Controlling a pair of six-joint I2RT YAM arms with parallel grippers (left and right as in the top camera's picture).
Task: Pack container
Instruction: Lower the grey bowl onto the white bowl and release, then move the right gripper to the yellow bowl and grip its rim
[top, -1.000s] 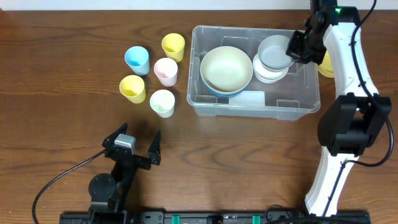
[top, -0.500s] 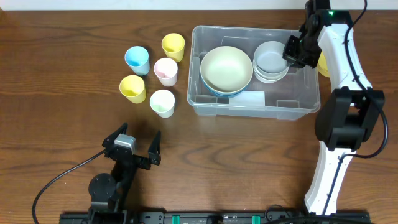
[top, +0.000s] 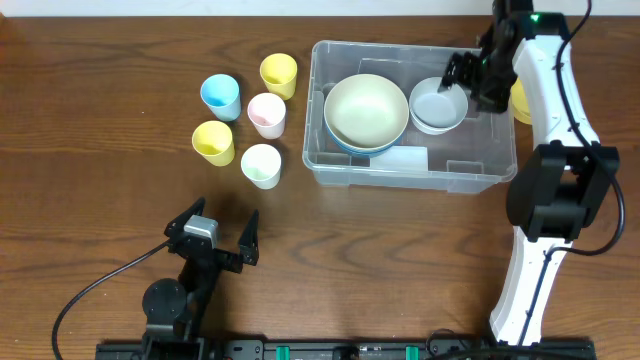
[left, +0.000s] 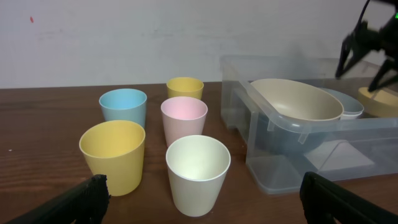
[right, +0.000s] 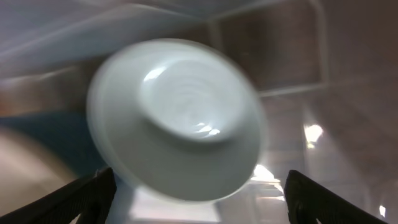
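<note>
The clear container (top: 410, 178) stands right of centre on the table. It holds a large cream bowl (top: 366, 110) nested in a blue one, and a stack of small grey-white bowls (top: 438, 105) beside it. My right gripper (top: 468, 80) hangs open over the stack's right side. In the right wrist view the top small bowl (right: 180, 118) is blurred and lies free between the wide-apart fingers (right: 93, 193) inside the container (right: 267, 50). My left gripper (top: 212, 240) rests open near the table's front, facing a white cup (left: 198, 174) and the container (left: 292, 168).
Several cups stand left of the container: blue (top: 220, 95), yellow (top: 278, 73), pink (top: 267, 113), yellow (top: 213, 142) and white (top: 261, 165). A yellow object (top: 522, 102) sits outside the container's right wall, partly behind the right arm.
My right gripper has opened and let go of the small grey bowl, which now sits on the stack in the container. The left arm has not moved.
</note>
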